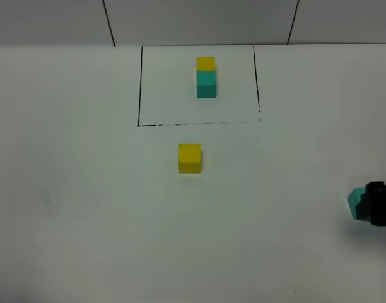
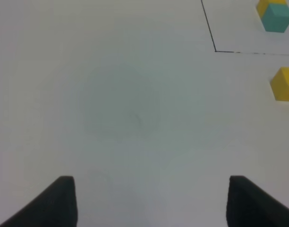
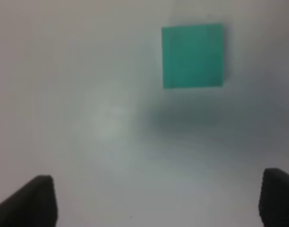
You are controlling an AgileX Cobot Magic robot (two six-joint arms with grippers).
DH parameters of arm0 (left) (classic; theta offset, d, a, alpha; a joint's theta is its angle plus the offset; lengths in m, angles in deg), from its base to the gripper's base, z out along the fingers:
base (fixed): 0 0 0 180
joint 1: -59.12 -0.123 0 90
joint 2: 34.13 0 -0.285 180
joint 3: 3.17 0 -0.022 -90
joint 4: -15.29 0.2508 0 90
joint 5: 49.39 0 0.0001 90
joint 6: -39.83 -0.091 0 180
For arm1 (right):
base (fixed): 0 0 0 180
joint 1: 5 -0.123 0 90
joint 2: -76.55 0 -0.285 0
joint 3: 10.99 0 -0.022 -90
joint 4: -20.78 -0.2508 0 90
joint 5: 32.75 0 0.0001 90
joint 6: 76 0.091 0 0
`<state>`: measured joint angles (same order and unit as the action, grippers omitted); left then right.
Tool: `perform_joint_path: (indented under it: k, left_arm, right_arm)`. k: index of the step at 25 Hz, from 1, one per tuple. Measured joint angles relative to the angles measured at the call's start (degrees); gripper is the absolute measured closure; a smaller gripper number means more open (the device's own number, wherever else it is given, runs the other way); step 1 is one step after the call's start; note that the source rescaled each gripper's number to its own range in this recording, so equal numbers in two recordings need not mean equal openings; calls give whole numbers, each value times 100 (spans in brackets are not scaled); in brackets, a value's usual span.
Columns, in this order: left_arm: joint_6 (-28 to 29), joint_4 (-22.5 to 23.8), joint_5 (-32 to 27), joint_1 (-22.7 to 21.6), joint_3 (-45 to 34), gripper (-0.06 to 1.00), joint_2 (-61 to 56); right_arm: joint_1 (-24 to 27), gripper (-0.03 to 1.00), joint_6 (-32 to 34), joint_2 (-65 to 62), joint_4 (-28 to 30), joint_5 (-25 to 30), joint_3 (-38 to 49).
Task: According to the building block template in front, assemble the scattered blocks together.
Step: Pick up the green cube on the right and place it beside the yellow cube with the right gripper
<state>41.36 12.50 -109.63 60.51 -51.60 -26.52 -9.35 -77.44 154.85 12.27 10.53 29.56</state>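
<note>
A white table (image 1: 86,208) carries the building block template (image 1: 206,77) at its far middle. The template is a yellow cube joined to a teal one on its near side, the pair standing inside a thin black outline (image 1: 140,88), closer to the frame's far line. Just outside the outline's near line sits the loose yellow cube (image 1: 189,158), flat on the surface and roughly in line with the template.

The loose teal cube (image 1: 354,203) lies well apart from it, at the right edge of the overhead view, where the black right gripper (image 1: 373,203) enters the scene just beside it. From overhead the two look as if they may touch, though the crop at the frame edge makes that hard to judge. The right wrist camera shows the teal cube (image 3: 193,56) resting on the table ahead of the right gripper (image 3: 156,201). Its jaws are spread wide and grip nothing; the cube lies beyond the fingertips (image 3: 36,201), with a soft shadow on the table beside it.

The left gripper (image 2: 151,203) appears only in its own wrist camera, jaws parted wide above the table and holding nothing. In that view the yellow cube (image 2: 284,84) sits well ahead of the fingertips, with a corner of the black outline (image 2: 215,47) and the template (image 2: 274,15) beyond it.
</note>
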Motion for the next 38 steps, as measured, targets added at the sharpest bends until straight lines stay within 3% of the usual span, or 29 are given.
perform_joint_path:
  k: [7,17,27,31,34,38]
  left_arm:
    - [0,0,0,0,0,53,0]
    - [0,0,0,0,0,53,0]
    - [0,0,0,0,0,53,0]
    - [0,0,0,0,0,53,0]
    - [0,0,0,0,0,53,0]
    - [0,0,0,0,0,53,0]
  right_arm:
    - [0,21,-47,1376,4,-449,-441]
    - [0,21,-234,2098,37,-1165,-458]
    - [0,27,-246,2596,148,-1434,-460]
    - [0,37,-247,2754,148,-1466,-464]
    - [0,52,-236,2777,154,-1478,-464]
    - [0,90,-230,2777,172,-1478,-464]
